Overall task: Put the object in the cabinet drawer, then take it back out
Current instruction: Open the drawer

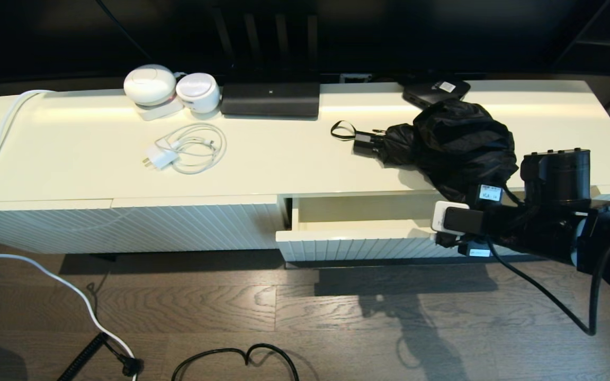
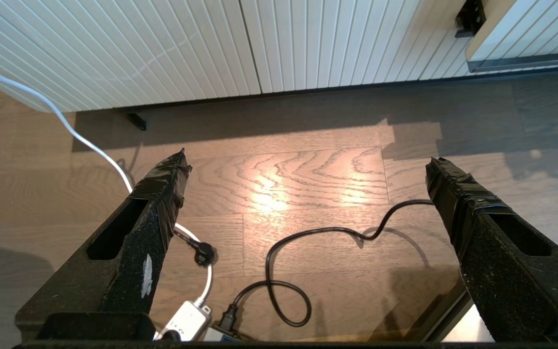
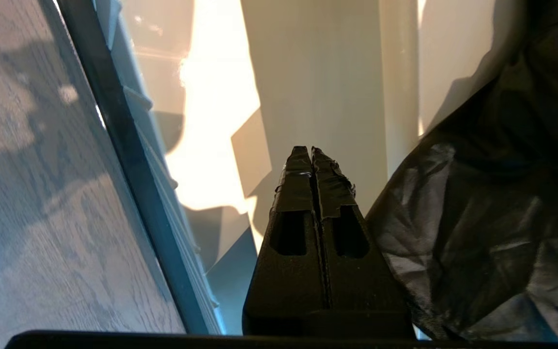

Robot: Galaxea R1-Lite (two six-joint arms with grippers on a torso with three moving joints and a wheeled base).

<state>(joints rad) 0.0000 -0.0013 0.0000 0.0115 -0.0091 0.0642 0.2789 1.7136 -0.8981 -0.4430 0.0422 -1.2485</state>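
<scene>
The wide cream-white cabinet drawer [image 1: 358, 233] with the vertically ribbed front stands pulled out, its glossy cream interior exposed and holding nothing visible. The black compact folding umbrella [image 1: 453, 145], with loose bunched fabric and a short black handle, lies on the cream cabinet top [image 1: 98, 153] directly behind the open drawer, some fabric spilling over the front edge toward it; its thin wrist loop [image 1: 342, 130] trails toward the robot's left. The right gripper [image 3: 312, 152] hangs at the right end of the drawer opening with its two taped fingers pressed together and nothing between them; the right wrist view shows the fabric just beside the fingers, and contact cannot be confirmed. The left gripper [image 2: 308, 165] is parked low over the wooden floor [image 2: 284, 184] in front of the cabinet, fingers spread wide and empty. The step in hand appears to be pulling the drawer further open with the shut right gripper. Recommended procedure for the umbrella afterwards: spread the right fingers before approach, then close on the rigid handle or on the firm core beneath the fabric, not on a loose fold, which is likely to slip or let the bulk sag. Lift clear of the cabinet edge before lowering into the drawer, so that no trailing cloth catches on the drawer front.
</scene>
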